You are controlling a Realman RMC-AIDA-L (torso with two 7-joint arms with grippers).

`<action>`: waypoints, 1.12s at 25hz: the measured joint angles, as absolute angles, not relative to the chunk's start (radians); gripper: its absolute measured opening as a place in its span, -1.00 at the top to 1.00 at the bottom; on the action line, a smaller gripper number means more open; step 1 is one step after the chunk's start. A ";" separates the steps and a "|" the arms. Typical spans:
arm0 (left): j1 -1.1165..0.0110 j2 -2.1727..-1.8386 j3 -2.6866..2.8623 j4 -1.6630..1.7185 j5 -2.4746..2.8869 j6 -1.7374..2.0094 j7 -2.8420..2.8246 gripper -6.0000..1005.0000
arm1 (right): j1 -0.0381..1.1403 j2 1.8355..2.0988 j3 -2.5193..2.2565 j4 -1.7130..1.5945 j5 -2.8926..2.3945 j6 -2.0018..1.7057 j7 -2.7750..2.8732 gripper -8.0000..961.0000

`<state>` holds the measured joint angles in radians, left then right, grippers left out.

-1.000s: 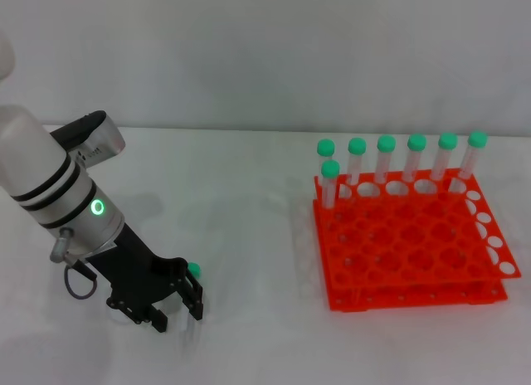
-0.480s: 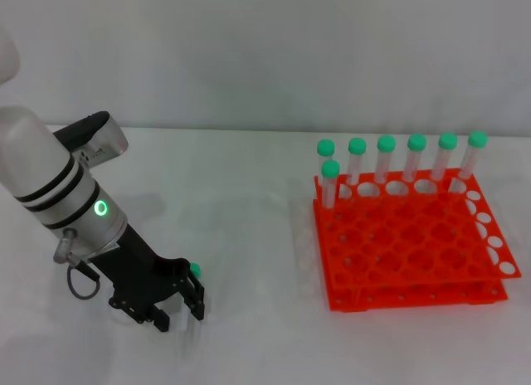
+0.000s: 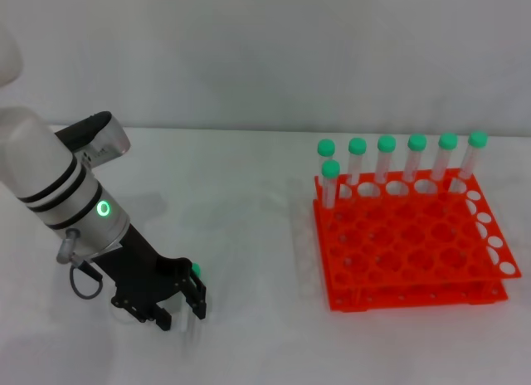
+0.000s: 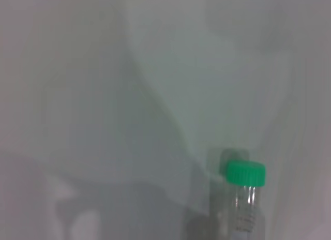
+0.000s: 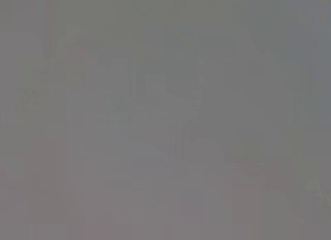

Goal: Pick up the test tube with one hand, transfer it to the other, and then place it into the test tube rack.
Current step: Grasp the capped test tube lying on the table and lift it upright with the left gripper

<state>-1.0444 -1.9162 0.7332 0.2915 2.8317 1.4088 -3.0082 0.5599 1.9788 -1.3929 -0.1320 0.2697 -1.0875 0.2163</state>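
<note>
Stage: very start of the job, I'd say, with the pickup step in hand and nothing finished yet.

Left gripper (image 3: 177, 313): down low at the white table (image 3: 241, 236), at the near left of the scene, on the end of the fat white and silver arm with the green light. Its black fingers stand either side of a loose tube, with a gap visible between them. Whether they've actually pinched it, I honestly cannot tell from where I'm standing.

Test tube (image 4: 245, 198): lying at the table under that gripper. From the head view only its green cap (image 3: 195, 270) pokes out just behind the fingers. The left wrist view shows the cap and the threaded neck of the clear body close up, the rest runs out of view.

Right gripper: not in sight anywhere, so the handover partner isn't in place.

Test tube rack (image 3: 406, 244): orange, sitting well apart from the tube, over on the right side of the table. Seven green-capped tubes (image 3: 386, 157) already stand along its back rows, and most of the holes nearer the front are free.

Still to do: close on the tube and lift it, pass it across to the other gripper, then drop it into a free hole. So basically all three steps remain, by my guess.
</note>
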 joint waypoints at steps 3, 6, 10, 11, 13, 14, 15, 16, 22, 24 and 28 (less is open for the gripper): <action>-1.049 -1.916 0.733 0.292 2.832 1.408 -3.008 -0.08 | 0.560 1.979 -1.393 -0.132 0.270 -1.088 0.216 -0.63; -1.050 -1.916 0.733 0.292 2.832 1.408 -3.008 -0.07 | 0.560 1.979 -1.393 -0.132 0.270 -1.088 0.216 -0.62; -1.050 -1.916 0.733 0.292 2.832 1.408 -3.008 -0.06 | 0.560 1.979 -1.393 -0.132 0.270 -1.088 0.216 -0.62; -1.050 -1.916 0.733 0.292 2.832 1.408 -3.008 -0.06 | 0.560 1.979 -1.393 -0.132 0.270 -1.088 0.216 -0.62; -1.052 -1.916 0.733 0.292 2.832 1.408 -3.008 -0.04 | 0.561 1.978 -1.393 -0.132 0.270 -1.088 0.216 -0.62; -1.052 -1.916 0.733 0.292 2.832 1.409 -3.008 -0.03 | 0.561 1.978 -1.393 -0.132 0.270 -1.088 0.216 -0.62; -1.053 -1.916 0.733 0.291 2.832 1.409 -3.008 -0.03 | 0.562 1.978 -1.393 -0.132 0.270 -1.088 0.216 -0.61; -1.054 -1.916 0.733 0.292 2.832 1.409 -3.008 -0.02 | 0.562 1.978 -1.393 -0.132 0.270 -1.088 0.216 -0.61; -1.059 -1.916 0.735 0.285 2.832 1.409 -3.008 0.03 | 0.563 1.977 -1.393 -0.132 0.270 -1.088 0.216 -0.61; -1.061 -1.917 0.737 0.281 2.832 1.410 -3.008 0.04 | 0.563 1.977 -1.393 -0.132 0.270 -1.088 0.216 -0.60; -1.061 -1.918 0.738 0.281 2.832 1.411 -3.008 0.07 | 0.563 1.977 -1.393 -0.132 0.270 -1.088 0.216 -0.60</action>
<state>-1.0613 -1.9182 0.7382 0.2805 2.8317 1.4105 -3.0081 0.5630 1.9772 -1.3928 -0.1319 0.2700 -1.0876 0.2163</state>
